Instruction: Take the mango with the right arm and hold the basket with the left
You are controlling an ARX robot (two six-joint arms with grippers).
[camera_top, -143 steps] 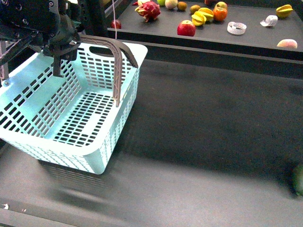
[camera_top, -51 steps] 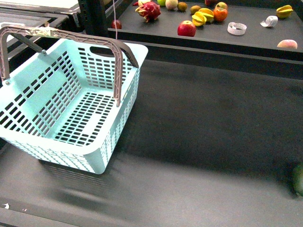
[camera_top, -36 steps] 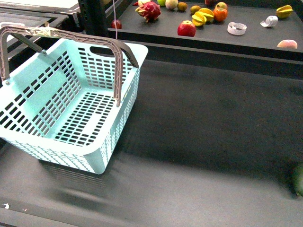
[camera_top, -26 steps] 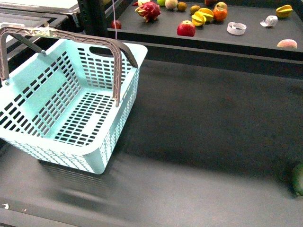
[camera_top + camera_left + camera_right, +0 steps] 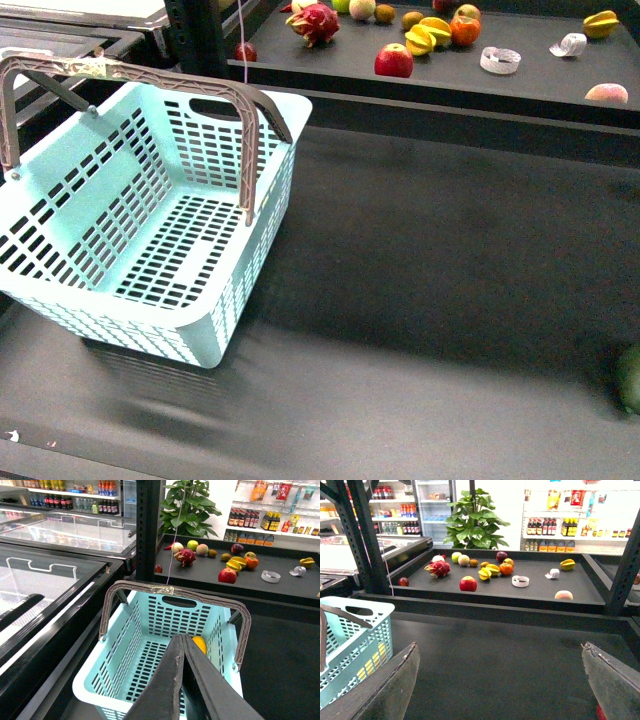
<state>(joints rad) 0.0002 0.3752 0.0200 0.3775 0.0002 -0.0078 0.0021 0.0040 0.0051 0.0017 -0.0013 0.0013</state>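
The pale aqua basket (image 5: 232, 292) stands at the left of the dark table, both grey-brown handles (image 5: 250, 110) swung up. The yellow-orange mango (image 5: 199, 644) lies inside it against one long wall. It shows as yellow patches through the slots (image 5: 374, 661) in the right wrist view and is hidden behind the wall in the front view. My left gripper (image 5: 182, 638) hangs above the basket (image 5: 145, 625), shut on nothing, touching neither handle. My right gripper (image 5: 500, 646) is open over bare table, the basket (image 5: 355, 640) off to one side. Neither arm shows in the front view.
A raised shelf (image 5: 540, 85) behind the table carries a dragon fruit (image 5: 313, 22), a red apple (image 5: 393, 60), a star fruit (image 5: 601, 22) and other fruit. A dark green fruit (image 5: 630, 378) lies at the table's right edge. Glass-topped freezers (image 5: 60, 580) stand beside the basket.
About three seconds ago my left arm was at the basket's left handle in the front view; it has since left that view. Nothing has moved in the last second.
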